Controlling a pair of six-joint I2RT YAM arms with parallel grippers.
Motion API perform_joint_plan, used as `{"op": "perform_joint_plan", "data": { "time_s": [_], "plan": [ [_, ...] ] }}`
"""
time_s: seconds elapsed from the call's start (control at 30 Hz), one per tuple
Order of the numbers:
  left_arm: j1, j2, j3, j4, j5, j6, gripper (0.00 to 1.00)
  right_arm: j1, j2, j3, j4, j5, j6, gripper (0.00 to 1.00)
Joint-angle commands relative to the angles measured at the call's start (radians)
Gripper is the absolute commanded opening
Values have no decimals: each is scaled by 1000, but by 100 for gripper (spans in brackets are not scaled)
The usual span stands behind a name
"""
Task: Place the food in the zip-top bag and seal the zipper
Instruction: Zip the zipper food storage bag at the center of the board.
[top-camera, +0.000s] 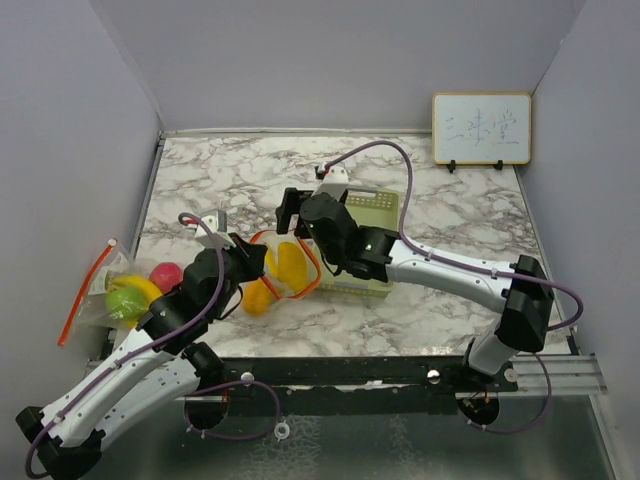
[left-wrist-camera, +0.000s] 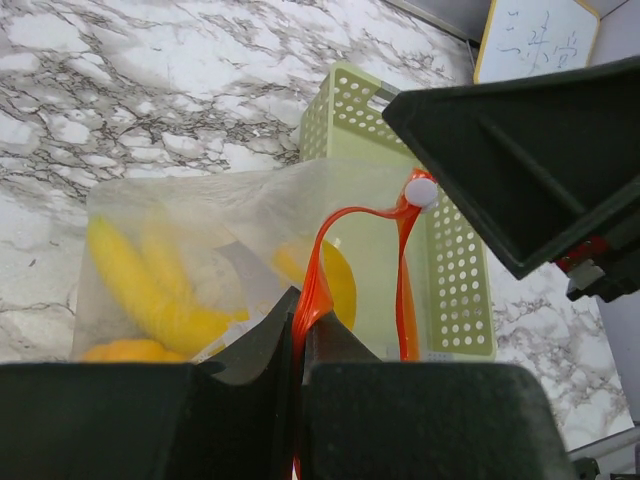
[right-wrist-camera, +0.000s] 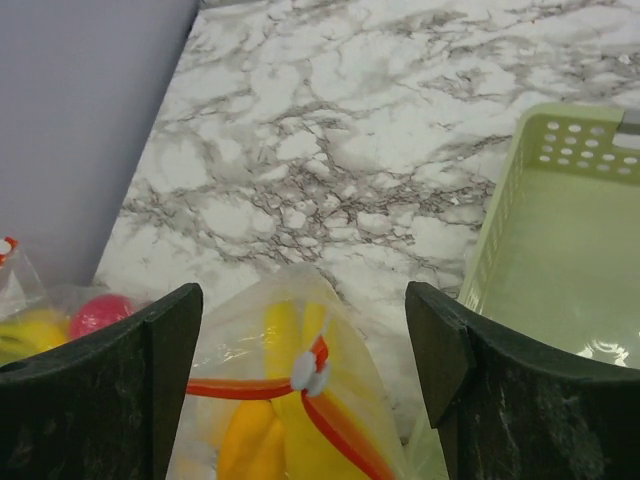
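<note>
Reading the top view from the near edge outward: my left gripper (left-wrist-camera: 302, 322) sits just at 9 o'clock of the table (top-camera: 440, 300) centre, jaws closed on the orange zipper (left-wrist-camera: 318, 260) of the bag (top-camera: 285, 275); the left wrist view shows both fingers (left-wrist-camera: 150, 420) pinched on that strip with no gap between them.

The bag lies at table centre, just to the right of the left gripper; bananas (left-wrist-camera: 140, 290) and an orange fruit (left-wrist-camera: 125, 351) are inside it. From the pinch the zipper arcs up to the white slider (left-wrist-camera: 421, 192); a second orange strip drops from the slider, apart from the first.

My right gripper (right-wrist-camera: 302, 300) hangs over the bag's 12 o'clock side, jaws wide open, holding nothing; in the right wrist view the slider lies between its fingers (right-wrist-camera: 100, 400).

At 9 o'clock, by the left wall, a second bag (top-camera: 95, 305) holds a lime (top-camera: 125, 300), an apple (top-camera: 165, 275) and a single banana (top-camera: 143, 286).

The basket (top-camera: 375, 205) stands just beside the bag at 2 o'clock; I cannot tell whether they touch.

The whiteboard (top-camera: 481, 128) leans on the back wall at 1 o'clock.
</note>
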Motion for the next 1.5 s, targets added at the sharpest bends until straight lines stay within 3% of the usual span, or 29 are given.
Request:
{"op": "perform_joint_plan", "data": {
  "time_s": [0.0,0.23,0.53,0.67,0.8,0.83,0.93,1.03,1.07,1.1,1.27,1.37,1.47],
  "plan": [
    [4,-29,-6,34,14,0,0,-32,-3,-29,-93,-92,95,79],
    [4,-26,-11,39,16,-3,0,-36,28,-38,-66,-210,98,66],
    [5,-28,-16,42,15,-5,0,-37,59,-23,-50,-298,118,16],
    [3,-32,-2,27,33,1,0,-38,37,-17,-19,-270,60,6],
    [4,-58,12,28,96,57,0,-58,12,19,12,-284,-39,3],
    [3,-67,19,28,121,81,4,-67,10,35,6,-300,-56,3],
    [4,-87,59,-9,187,143,35,-98,10,78,3,-401,-122,3],
    [3,-104,123,-71,258,223,60,-123,16,125,-8,-540,-211,2],
    [4,-111,147,-91,279,251,83,-131,12,134,-8,-592,-244,2],
    [4,-121,173,-106,299,281,97,-138,8,144,-10,-645,-276,2],
    [3,-191,280,-120,384,440,99,-172,-31,205,-82,-893,-400,3],
    [3,-223,294,-83,384,528,99,-190,-75,211,-114,-1018,-469,2],
    [4,-227,277,-38,474,671,95,-202,-112,219,-171,-1176,-560,3]
  ]
}}
